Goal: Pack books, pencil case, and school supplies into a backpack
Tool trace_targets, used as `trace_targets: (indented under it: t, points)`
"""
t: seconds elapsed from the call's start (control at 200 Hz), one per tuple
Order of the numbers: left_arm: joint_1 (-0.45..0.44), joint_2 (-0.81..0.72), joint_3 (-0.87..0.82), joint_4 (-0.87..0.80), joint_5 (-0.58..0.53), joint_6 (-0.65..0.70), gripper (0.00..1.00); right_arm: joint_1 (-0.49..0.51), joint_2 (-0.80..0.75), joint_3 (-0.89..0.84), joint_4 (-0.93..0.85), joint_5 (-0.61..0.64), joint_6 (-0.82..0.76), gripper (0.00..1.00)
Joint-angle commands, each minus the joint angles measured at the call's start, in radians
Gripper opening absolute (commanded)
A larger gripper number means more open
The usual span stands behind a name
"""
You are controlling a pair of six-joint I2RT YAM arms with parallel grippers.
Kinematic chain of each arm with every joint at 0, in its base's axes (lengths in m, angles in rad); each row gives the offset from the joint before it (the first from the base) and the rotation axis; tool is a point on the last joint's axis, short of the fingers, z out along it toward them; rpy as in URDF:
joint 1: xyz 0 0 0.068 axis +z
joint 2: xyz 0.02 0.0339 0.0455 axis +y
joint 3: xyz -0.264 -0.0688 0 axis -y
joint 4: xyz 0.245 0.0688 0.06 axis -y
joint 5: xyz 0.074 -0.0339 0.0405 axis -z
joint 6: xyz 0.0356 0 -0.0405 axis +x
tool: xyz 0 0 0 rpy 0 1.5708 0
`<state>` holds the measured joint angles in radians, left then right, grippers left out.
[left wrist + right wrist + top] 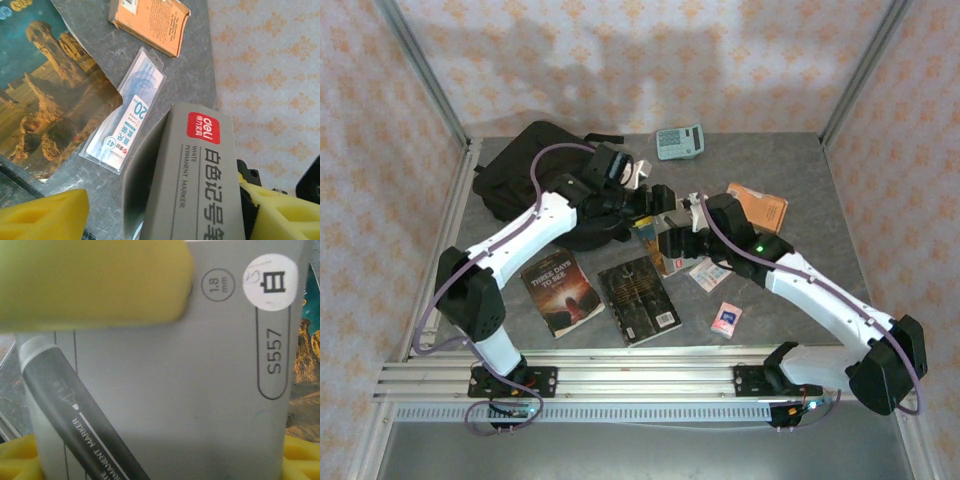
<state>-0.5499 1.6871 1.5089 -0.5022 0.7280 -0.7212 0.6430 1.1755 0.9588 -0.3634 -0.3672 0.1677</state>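
Note:
A grey box of white permanent markers (180, 390) is held above the table with my right gripper (160, 460) shut on it. My left gripper (165, 210) straddles the same box (200, 170): one yellow finger (280, 215) lies against it and the other (42, 215) stands apart, so it is open. The black backpack (525, 170) lies at the back left. Two books, a dark reddish one (560, 290) and a black-grey one (638, 298), lie at the front. A blue-and-orange book (45, 90) lies under the grippers. The pencil case is out of view.
A teal calculator (679, 142) lies at the back, an orange booklet (758, 207) at the right, a pink-and-blue packet (726, 319) near the front. A clear ruler packet (125, 127) lies beside the blue-and-orange book. Metal frame posts and patterned walls enclose the table.

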Motion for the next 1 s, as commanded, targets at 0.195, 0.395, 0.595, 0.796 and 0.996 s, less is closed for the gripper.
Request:
trace_targets:
  t: [0.195, 0.395, 0.595, 0.796, 0.996]
  points:
    - [-0.016, 0.02, -0.062, 0.154, 0.085, -0.095, 0.44, 0.007, -0.018, -0.037, 0.112, 0.025, 0.04, 0.73]
    - [-0.012, 0.01, -0.067, 0.162, 0.072, -0.105, 0.28, 0.007, -0.029, -0.049, 0.111, 0.065, 0.058, 0.85]
    - [0.04, -0.034, -0.099, 0.177, 0.031, -0.138, 0.25, 0.007, -0.1, -0.068, 0.073, 0.241, 0.106, 0.99]
    - [0.123, -0.128, -0.215, 0.293, -0.024, -0.258, 0.25, -0.002, -0.194, -0.082, 0.05, 0.371, 0.34, 1.0]
    - [0.158, -0.22, -0.324, 0.458, -0.079, -0.429, 0.25, -0.055, -0.213, -0.141, 0.215, 0.214, 0.724, 1.0]
